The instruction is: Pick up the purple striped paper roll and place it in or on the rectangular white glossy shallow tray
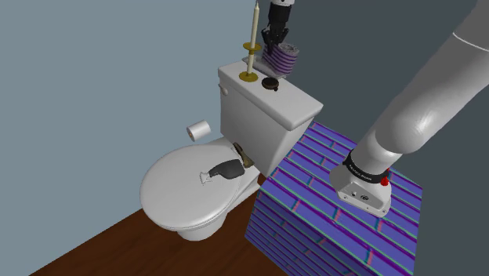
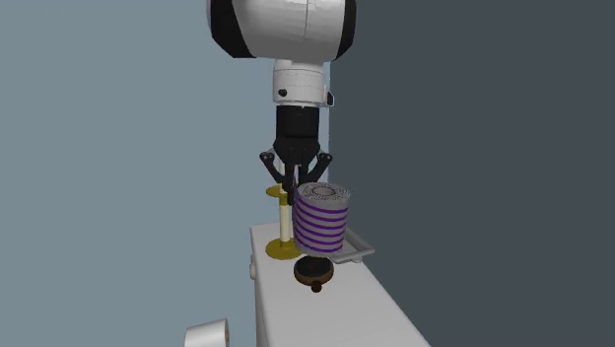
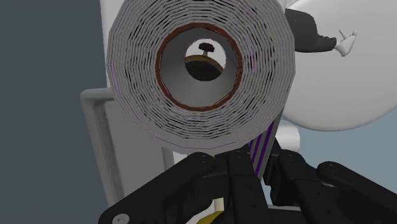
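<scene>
The gripper is high over the toilet tank, jaws clamped on the purple striped paper roll, pinching just one side of its wall near the top rim and nothing more. The roll hangs tilted, right at the shallow tray, which peeks out at the roll's five o'clock in the second exterior view, at the far end of the tank lid. Whether the roll's base touches the tray, I can't tell.

Now the danger. That's an off-centre hold on soft wound paper, so the layers could give and the roll could swing or slip free. Release it while it leans and, to my eye, it topples. A cylinder on its side rolls, and that low lip and glossy floor won't stop much, so over the tank's edge it goes.

Tight company, too. There's a brass-coloured candlestick at the roll's nine o'clock, tall, thin and pale-stemmed, easily clipped by the jaws. A dark round knobbed piece sits at six o'clock.

Shapes: the roll is a fat cylinder with violet bands round a pale body. Its end face is ringed with fine wound layers around a brown-edged hollow core. The tray is rectangular and white with a thin raised rim. The tank lid is smooth and white.
</scene>
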Available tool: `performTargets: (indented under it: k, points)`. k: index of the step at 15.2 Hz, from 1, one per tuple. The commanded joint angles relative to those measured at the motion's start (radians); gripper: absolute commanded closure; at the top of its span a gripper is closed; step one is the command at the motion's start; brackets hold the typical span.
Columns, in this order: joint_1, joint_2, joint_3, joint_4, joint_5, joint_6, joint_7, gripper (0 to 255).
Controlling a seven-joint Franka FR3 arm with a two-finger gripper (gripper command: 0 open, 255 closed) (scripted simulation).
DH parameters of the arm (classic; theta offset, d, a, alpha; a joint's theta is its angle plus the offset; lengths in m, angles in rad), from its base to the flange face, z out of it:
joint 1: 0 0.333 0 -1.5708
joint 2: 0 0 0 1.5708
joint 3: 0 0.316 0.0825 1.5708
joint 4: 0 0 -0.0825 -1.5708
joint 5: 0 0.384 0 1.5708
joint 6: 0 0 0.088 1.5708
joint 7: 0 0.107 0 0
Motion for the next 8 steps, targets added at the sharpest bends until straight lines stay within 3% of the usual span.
performTargets:
  k: [1, 8]
  points:
    - [-0.011, 0.073, -0.014, 0.092, 0.012, -0.02, -0.03, 255]
    - [-0.076, 0.331, -0.049, 0.454, 0.066, -0.137, -0.131, 255]
